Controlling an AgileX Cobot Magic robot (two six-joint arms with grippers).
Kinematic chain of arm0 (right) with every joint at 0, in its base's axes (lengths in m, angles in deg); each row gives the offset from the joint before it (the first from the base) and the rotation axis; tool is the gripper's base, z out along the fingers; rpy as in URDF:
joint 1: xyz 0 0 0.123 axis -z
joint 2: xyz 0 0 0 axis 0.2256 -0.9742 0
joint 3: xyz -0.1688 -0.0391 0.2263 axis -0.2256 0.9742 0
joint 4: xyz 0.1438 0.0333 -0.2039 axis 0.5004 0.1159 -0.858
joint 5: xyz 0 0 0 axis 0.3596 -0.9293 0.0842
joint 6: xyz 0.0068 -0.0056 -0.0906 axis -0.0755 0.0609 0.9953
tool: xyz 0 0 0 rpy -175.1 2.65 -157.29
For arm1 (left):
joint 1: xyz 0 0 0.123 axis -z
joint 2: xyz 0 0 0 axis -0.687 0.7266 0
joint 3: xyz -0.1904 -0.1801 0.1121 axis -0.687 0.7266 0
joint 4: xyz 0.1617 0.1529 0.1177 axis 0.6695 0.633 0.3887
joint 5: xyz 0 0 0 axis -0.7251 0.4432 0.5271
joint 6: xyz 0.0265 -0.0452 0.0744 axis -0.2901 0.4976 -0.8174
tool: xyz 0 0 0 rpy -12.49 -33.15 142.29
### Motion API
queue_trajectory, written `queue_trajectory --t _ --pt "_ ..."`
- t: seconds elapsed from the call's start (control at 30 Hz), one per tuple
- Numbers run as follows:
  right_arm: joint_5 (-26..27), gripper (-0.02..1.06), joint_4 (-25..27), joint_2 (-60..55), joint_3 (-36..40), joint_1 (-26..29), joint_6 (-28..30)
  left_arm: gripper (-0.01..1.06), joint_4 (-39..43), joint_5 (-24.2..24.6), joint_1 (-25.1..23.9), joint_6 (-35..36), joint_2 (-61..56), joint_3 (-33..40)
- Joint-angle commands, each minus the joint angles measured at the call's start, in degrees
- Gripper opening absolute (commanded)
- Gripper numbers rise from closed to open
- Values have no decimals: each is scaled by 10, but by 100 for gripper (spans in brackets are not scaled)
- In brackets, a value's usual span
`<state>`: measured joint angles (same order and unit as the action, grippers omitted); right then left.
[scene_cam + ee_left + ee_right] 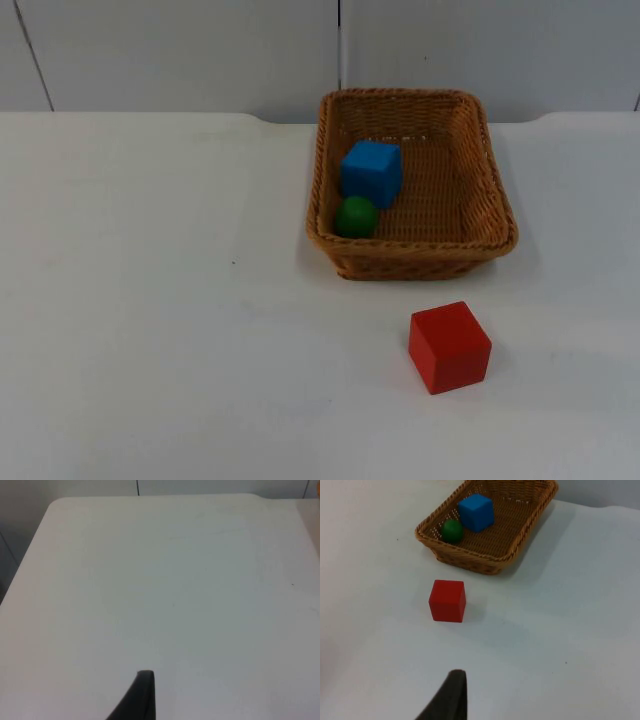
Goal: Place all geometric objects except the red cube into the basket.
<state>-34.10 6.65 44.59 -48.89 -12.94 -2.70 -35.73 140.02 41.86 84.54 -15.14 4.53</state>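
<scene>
We note the white table top (150, 350) first, running back to the grey partition wall (180, 50). The wicker basket (497, 215) serves as our landmark: it sits on the table just short of that wall. Inside the basket, against its left wall as the top view has it, the blue cube (371, 172) rests on the woven floor toward the far side. The green ball (356, 216) lies in the basket's near-left corner, touching the blue cube or just beside it — we cannot tell which. The red cube (449, 346) stands on the bare table in front of the basket's near rim, apart from it. From the right wrist view we see the basket (485, 562) beyond the red cube (447, 600), with the blue cube (476, 512) and green ball (452, 530) inside. Of each gripper just one black fingertip is in sight — we cannot tell the left gripper's or the right gripper's state.
</scene>
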Motion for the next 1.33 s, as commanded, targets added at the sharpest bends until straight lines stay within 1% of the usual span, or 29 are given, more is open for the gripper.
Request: queue_trajectory --t 0.0,0.1,0.23,0.33,0.37,0.53,0.57,0.7,0.93,1.17,1.3 --pt "2 105 3 2 0 0 2 105 0 1 -1 0 -2 3" --pt "2 105 3 2 0 2 2 105 0 1 -1 0 -2 3" --pt "2 105 2 2 0 20 2 105 0 1 -1 0 -2 3" --pt "2 105 2 2 0 64 2 105 0 1 -1 0 -2 3" --pt "2 105 2 2 0 64 2 105 0 1 -1 0 -2 3" --pt "2 105 2 2 0 128 2 105 0 1 -1 0 -2 3" --pt "2 105 2 2 0 128 2 105 0 1 -1 0 -2 3" --pt "2 105 2 2 0 177 2 105 2 1 -1 0 -2 3" --pt "2 105 2 2 0 208 4 105 2 1 -1 0 -2 3" --pt "2 105 0 2 0 209 6 105 2 1 -1 0 -2 3" --pt "2 105 2 2 0 223 6 105 2 1 -1 0 -2 3"
